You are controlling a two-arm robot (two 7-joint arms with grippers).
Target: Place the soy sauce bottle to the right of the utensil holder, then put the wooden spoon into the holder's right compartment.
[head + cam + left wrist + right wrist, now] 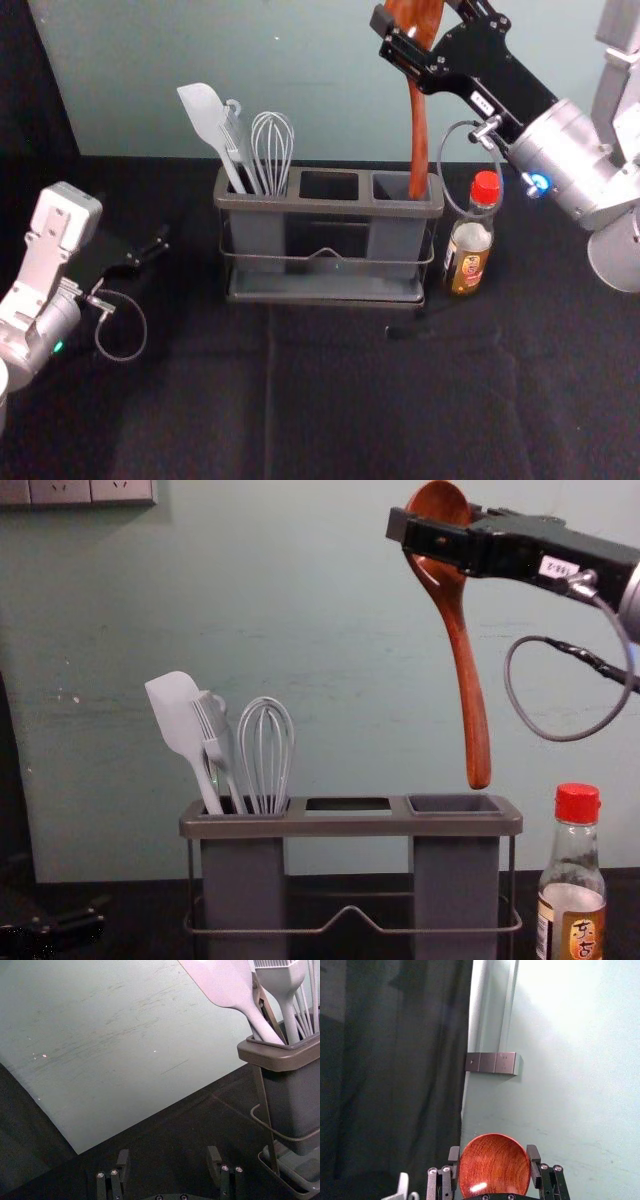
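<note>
You're pinching wooden spoon (463, 650) by bowl with right gripper (493, 1152), toward one o'clock above utensil holder (350, 825), letting handle dangle for tip-first entry into right compartment (455, 880). Soy sauce bottle (575, 890) standing at three o'clock. Left gripper (168, 1152) idling at nine, fingers spread.

I hold a spoon (470, 700) of glossy, grained wood; before me, the holder (350, 825) looks matt plastic, its wire (250, 932) metal, the bottle (572, 855) shiny glass, the cloth (330, 400) matt.
</note>
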